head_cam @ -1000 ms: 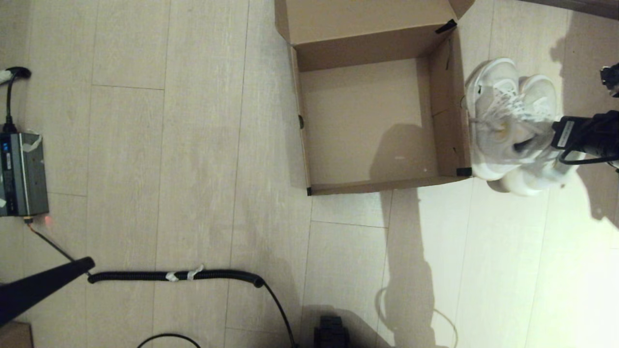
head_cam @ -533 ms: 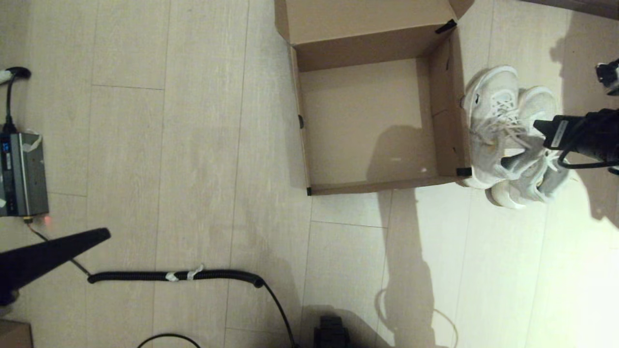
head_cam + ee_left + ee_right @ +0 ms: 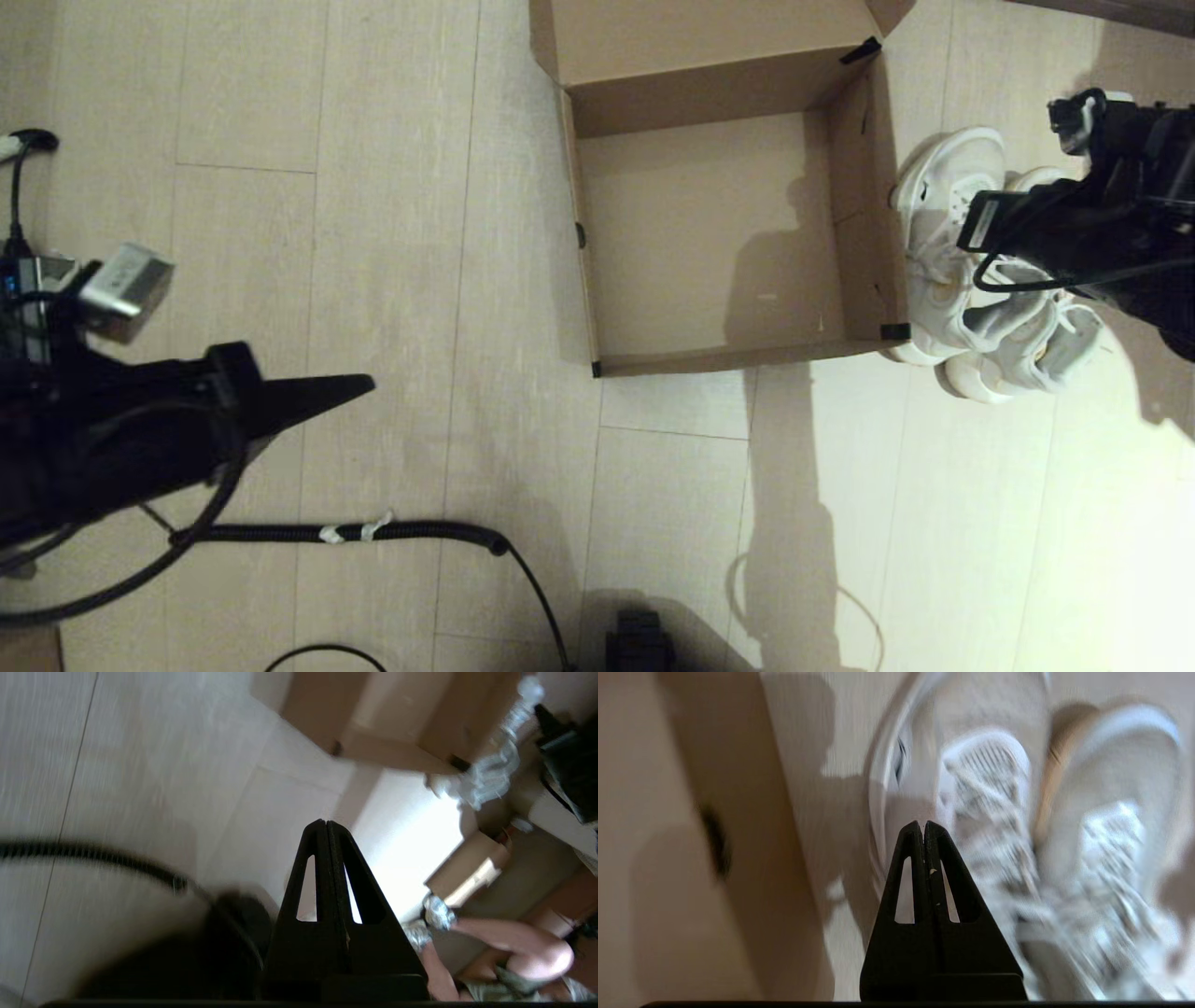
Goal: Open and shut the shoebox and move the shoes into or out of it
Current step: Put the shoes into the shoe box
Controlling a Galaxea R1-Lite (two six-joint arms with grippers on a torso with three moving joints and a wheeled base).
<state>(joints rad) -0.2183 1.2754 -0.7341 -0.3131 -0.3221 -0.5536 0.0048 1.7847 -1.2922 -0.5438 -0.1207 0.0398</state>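
Reaching in from the robot's right, the right gripper (image 3: 923, 823) hangs above the shoes (image 3: 971, 271), its two fingers pressed flat together with nothing between them. That arm's black wrist covers part of the pair in the head view. The shoes stand side by side on the floor (image 3: 373, 187), just outside the right wall of the shoebox (image 3: 719, 233), the nearer one touching or almost touching that wall. The shoebox sits open, its lid flap folded back on the far side, and its inside holds nothing.

Well to the left of the shoebox, the left gripper (image 3: 359, 383) points toward the box, stretched out low and angled mostly down at the floor. Its fingers are likewise clenched together on nothing, as the left wrist view shows (image 3: 326, 822). A black coiled cable (image 3: 373, 532) lies on the floor nearer the robot than the shoebox, below the left arm.
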